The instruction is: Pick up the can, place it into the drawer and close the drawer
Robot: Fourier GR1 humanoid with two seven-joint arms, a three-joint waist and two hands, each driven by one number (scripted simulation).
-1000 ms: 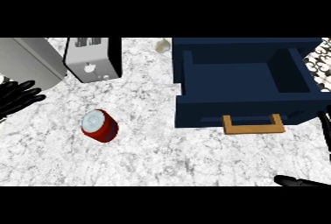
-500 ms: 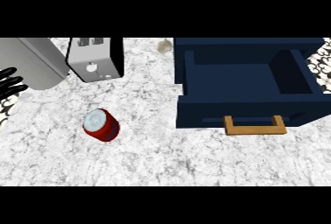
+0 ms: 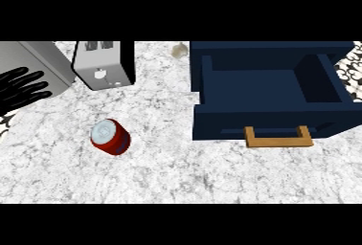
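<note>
- White marble-patterned counter with grey veining fills the view, its surface flat and mottled.
- At the view's left edge shows the left hand, black, its fingers spread wide and fairly straight, holding nothing; it overlaps the front of a plain grey box-shaped appliance.
- Just to the right of the hand, past that grey box, stands a toaster with a brushed silver face, black side and two dark slots on top.
- Below and to the right of the hand, apart from it, the can sits on the counter: a short red cylinder with a round pale silvery lid, tilted slightly toward the view.
- Well to the right of the hand, beyond the can, is the drawer, pulled open: a dark navy box with smooth matte walls and a bare inner floor.
- On the drawer's front panel is a squared, U-shaped handle in a tan, wood-like tone.
- A small beige rounded object lies near the drawer's far left corner; I cannot tell what it is.
- No right hand shows.
</note>
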